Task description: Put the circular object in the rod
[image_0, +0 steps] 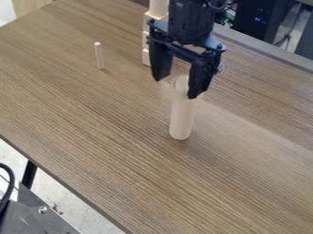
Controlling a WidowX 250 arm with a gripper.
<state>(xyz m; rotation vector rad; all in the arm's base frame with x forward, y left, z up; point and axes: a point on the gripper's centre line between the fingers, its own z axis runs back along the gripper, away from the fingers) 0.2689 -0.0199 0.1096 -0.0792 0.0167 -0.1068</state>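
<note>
the claw (176, 88) is located in the upper middle of the camera view, pointing downward, in the released state: its two jaws stand apart. the pale cylinder (181, 119) is positioned directly below the claw, with its upper end at the level of the jaws; the jaw at the view's right overlaps part of that end. whether either jaw touches it cannot be told. the long axis of the cylinder is upright, running nearly straight up and down in the view, with one end toward the claw and the other toward the wood-grain table (92, 128). the thin pale rod (99, 56) stands upright on the table, well apart from the cylinder, toward the upper left; its long axis is roughly parallel to that of the cylinder. a pale notched structure (146, 56) is located behind the claw, partly hidden by it. at the lower left, beyond the table edge, are a dark metal plate (30, 217), a black cable (8, 183) and a black table leg (29, 173).
</note>
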